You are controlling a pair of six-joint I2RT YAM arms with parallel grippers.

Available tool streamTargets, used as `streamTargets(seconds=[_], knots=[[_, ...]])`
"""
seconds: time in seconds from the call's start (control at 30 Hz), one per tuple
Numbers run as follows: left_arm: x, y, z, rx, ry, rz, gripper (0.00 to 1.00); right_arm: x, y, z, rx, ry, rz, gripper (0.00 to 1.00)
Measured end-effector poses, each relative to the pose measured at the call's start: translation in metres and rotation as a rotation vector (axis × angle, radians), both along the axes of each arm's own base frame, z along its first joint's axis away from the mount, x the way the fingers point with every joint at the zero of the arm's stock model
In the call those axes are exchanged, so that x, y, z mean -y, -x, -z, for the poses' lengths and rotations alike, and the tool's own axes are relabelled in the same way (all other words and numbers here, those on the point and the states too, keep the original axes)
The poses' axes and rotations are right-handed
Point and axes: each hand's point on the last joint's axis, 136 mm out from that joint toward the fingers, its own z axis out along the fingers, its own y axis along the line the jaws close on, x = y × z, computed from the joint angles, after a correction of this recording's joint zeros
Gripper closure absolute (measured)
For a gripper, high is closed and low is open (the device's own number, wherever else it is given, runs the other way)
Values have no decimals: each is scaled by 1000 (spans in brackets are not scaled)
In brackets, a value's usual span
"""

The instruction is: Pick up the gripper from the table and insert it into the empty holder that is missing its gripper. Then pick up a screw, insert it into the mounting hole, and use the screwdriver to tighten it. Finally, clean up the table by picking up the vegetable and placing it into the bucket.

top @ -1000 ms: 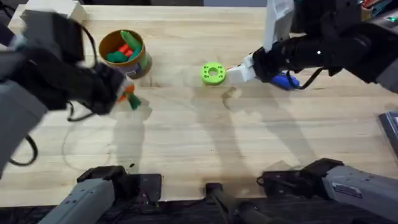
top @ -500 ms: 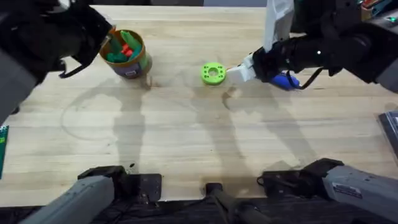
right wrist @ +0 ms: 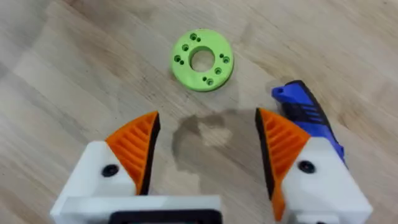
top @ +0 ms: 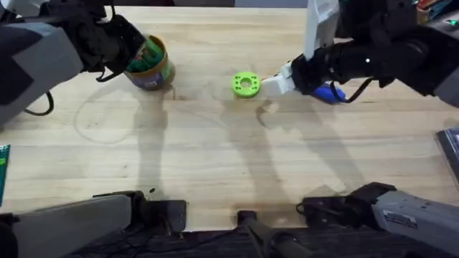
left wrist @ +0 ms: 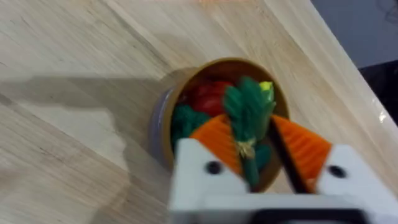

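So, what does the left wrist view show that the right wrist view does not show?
Left wrist only: the left tool opening around the vegetable, held over the bucket, which has a red piece inside. Right wrist only: the right tool open, the green ring and the screwdriver beside one orange pad. Both show the wooden table and white fingers with orange ribbed pads.

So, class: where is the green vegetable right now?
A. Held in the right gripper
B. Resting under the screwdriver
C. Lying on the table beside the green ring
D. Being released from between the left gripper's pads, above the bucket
D: the left wrist view shows the vegetable being released from between the left gripper's orange pads, directly over the bucket; the right gripper is open and holds nothing.
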Motion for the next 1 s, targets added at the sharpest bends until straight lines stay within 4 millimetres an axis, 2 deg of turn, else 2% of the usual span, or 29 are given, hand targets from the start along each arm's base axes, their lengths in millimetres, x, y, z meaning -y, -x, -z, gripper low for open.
streamTargets(seconds=[0.13,0.17,0.3,0.4,0.53,0.63,0.73,0.87,1.0], knots=[[0,-2,0,5,1,1,57,0,0,0,0,0,0,145],[0,-2,-2,10,-2,5,29,0,0,0,0,0,0,145],[6,3,-9,11,-40,80,13,0,1,1,-7,3,0,145],[13,22,-17,-23,-98,163,13,4,10,6,-46,18,0,147],[23,49,-49,-36,-186,284,13,9,24,3,-88,32,3,145],[27,75,-76,-46,-241,356,14,15,38,-12,-95,35,3,144],[31,110,-92,-74,-271,407,14,20,51,-33,-77,28,3,145],[34,159,-94,-137,-275,452,14,27,67,-52,-39,18,6,145],[40,195,-92,-179,-258,503,14,33,81,-56,-46,24,9,145]])
